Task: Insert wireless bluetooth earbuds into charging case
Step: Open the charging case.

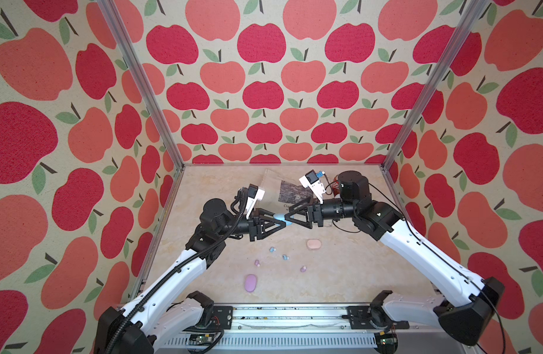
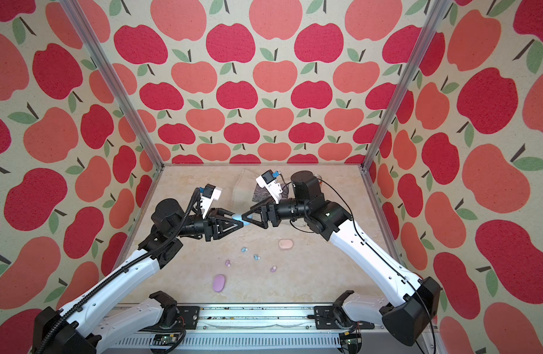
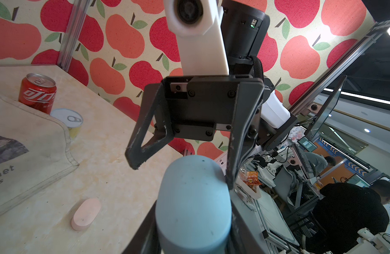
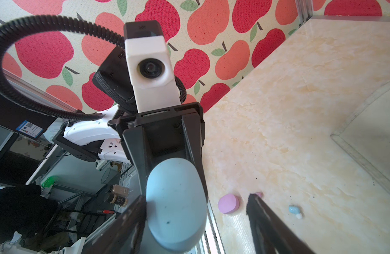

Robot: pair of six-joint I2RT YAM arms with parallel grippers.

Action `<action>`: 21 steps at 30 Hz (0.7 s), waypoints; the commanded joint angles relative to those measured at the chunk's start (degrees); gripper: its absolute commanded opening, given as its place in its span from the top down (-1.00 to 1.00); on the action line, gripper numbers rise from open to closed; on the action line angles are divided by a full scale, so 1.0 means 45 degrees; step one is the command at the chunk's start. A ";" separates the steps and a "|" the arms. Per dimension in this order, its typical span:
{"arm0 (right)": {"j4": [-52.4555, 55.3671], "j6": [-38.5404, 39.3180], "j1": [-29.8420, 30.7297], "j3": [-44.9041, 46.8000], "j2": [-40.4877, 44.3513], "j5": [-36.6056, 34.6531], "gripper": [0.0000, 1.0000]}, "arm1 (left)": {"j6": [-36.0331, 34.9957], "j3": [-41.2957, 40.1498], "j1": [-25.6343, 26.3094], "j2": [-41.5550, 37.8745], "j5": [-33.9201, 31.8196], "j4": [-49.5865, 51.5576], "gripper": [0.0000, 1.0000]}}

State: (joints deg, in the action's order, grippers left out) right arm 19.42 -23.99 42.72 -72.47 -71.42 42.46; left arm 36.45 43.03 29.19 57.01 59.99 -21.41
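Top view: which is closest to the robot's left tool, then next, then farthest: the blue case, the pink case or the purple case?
1. blue case: gripped in the left tool, raised mid-scene.
2. pink case: lying on the table, toward the robot's right.
3. purple case: lying at the front, toward the robot's left.

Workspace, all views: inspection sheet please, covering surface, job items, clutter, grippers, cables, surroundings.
Surface: marbled tabletop, a few dark specks.
Job's things: blue case held aloft; pink case, lilac case closed on the tabletop; two blue earbuds, two lilac earbuds loose; pink ones not seen.
Clutter: printed cloth bag, red cola can, pull-tab tin, at the back.
Grippers: left gripper shut on blue case; right gripper open, fingers straddling its other end.
Cables: black conduit on left arm; thin black cable along right arm.
Surroundings: apple-print walls, aluminium posts; person outside.
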 commanded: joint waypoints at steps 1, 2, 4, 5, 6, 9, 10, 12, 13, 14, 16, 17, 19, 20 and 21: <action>0.0626 0.0448 0.0126 0.0091 -0.0028 -0.0255 -0.52 | -0.0360 0.0517 0.0069 -0.0265 0.0189 -0.0186 0.72; 0.0646 0.0459 0.0136 0.0127 -0.0013 -0.0274 -0.53 | -0.0346 0.0516 0.0062 -0.0248 0.0188 -0.0184 0.72; 0.0665 0.0480 0.0136 0.0136 0.0010 -0.0415 -0.53 | -0.0357 0.0517 0.0069 -0.0266 0.0202 -0.0192 0.72; 0.0665 0.0487 0.0136 0.0147 0.0006 -0.0511 -0.53 | -0.0365 0.0535 0.0060 -0.0253 0.0215 -0.0184 0.72; 0.0665 0.0488 0.0131 0.0134 0.0011 -0.0593 -0.53 | -0.0365 0.0536 0.0068 -0.0267 0.0205 -0.0166 0.72; 0.0603 0.0394 0.0089 0.0072 -0.0062 -0.0854 -0.51 | -0.0365 0.0556 0.0057 -0.0287 0.0267 -0.0165 0.72; 0.0507 0.0315 0.0063 0.0076 -0.0085 -0.0923 -0.50 | -0.0365 0.0556 0.0068 -0.0302 0.0311 -0.0131 0.72; 0.0379 0.0152 -0.0015 0.0058 -0.0162 -0.1113 -0.47 | -0.0345 0.0556 0.0064 -0.0337 0.0363 -0.0116 0.72; 0.0336 0.0100 -0.0057 0.0021 -0.0208 -0.1218 -0.46 | -0.0336 0.0556 0.0082 -0.0346 0.0362 -0.0066 0.72; 0.0280 0.0044 -0.0093 0.0014 -0.0222 -0.1349 -0.46 | -0.0345 0.0556 0.0086 -0.0346 0.0377 -0.0030 0.72; 0.0106 -0.0052 -0.0170 0.0048 -0.0217 -0.1602 -0.45 | -0.0325 0.0551 0.0130 -0.0369 0.0436 0.0010 0.72; 0.0027 -0.0096 -0.0212 0.0030 -0.0221 -0.1674 -0.44 | -0.0326 0.0546 0.0173 -0.0384 0.0413 0.0048 0.72; -0.0077 -0.0196 -0.0302 0.0057 -0.0223 -0.1772 -0.44 | -0.0326 0.0517 0.0208 -0.0441 0.0437 0.0070 0.73; -0.0104 -0.0215 -0.0323 0.0061 -0.0221 -0.1815 -0.44 | -0.0334 0.0498 0.0233 -0.0473 0.0437 0.0092 0.73; -0.0133 -0.0238 -0.0333 0.0068 -0.0222 -0.1863 -0.44 | -0.0341 0.0478 0.0239 -0.0499 0.0410 0.0099 0.73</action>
State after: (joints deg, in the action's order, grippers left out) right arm 19.77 -23.97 42.48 -72.42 -71.44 39.22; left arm 36.45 43.05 29.21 56.97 58.94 -18.57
